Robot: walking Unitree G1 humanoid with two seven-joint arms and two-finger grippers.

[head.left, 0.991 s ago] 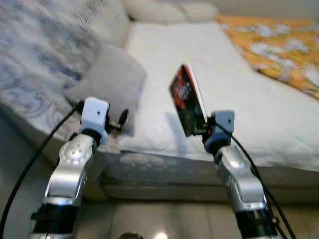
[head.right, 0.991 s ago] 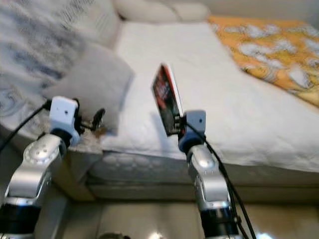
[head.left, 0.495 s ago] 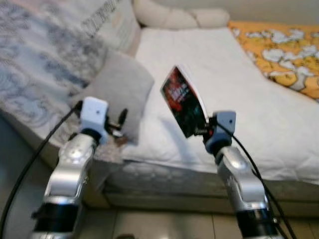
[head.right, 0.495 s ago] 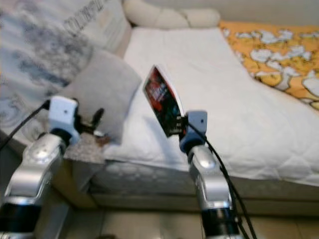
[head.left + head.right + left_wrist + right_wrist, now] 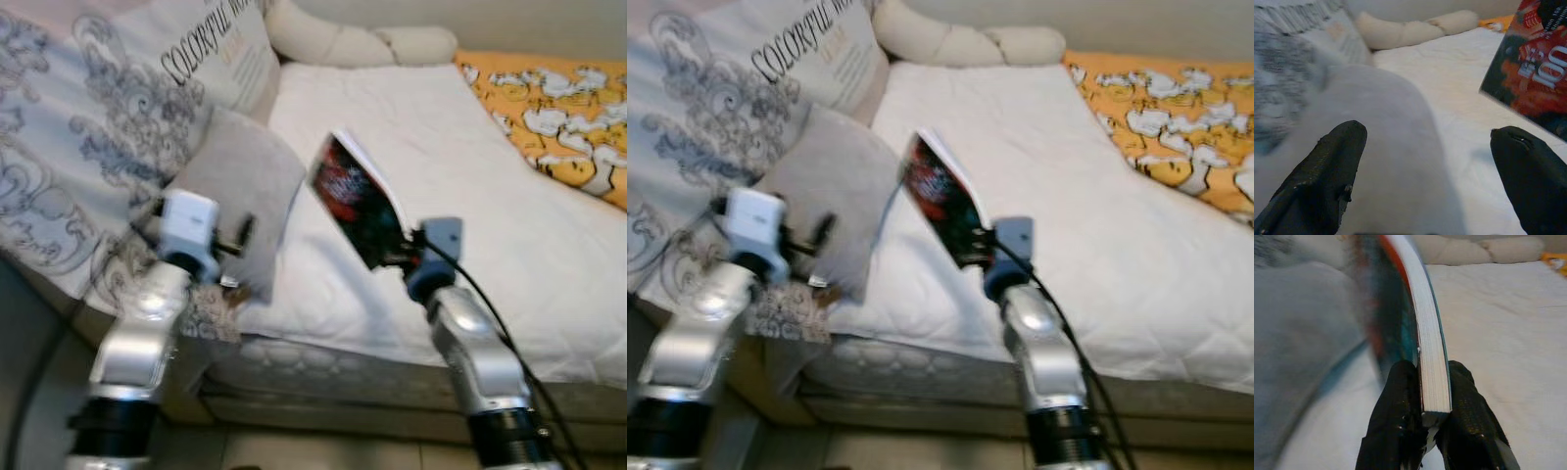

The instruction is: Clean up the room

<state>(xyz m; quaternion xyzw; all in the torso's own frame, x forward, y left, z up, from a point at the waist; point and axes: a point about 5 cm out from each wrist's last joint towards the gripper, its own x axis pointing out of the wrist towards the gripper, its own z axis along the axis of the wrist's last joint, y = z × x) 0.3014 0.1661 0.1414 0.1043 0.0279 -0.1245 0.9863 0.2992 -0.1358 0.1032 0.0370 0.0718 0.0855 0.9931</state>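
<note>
We hold both silver arms raised in front of us, forearms angled up toward twelve o'clock. Our right gripper [image 5: 1422, 406] has its jaws pressed tight on a book's [image 5: 358, 201] lower edge. Our left gripper [image 5: 1425, 166] sits at nine o'clock of it, jaws spread wide, holding nothing.

Each arm is a silver metal shell of rounded segments, ending toward the body in a black ribbed collar. The left silver arm [image 5: 137, 338] carries a white box-shaped wrist module [image 5: 189, 223]. The right silver arm [image 5: 470, 357] carries a grey-blue box-shaped wrist module [image 5: 438, 238]. A black cable [image 5: 495, 338] runs along the right arm. The left gripper's black fingers [image 5: 1322, 176] are thick, matte and round-tipped. The right gripper's black fingers [image 5: 1396, 428] have a fine textured surface.
</note>
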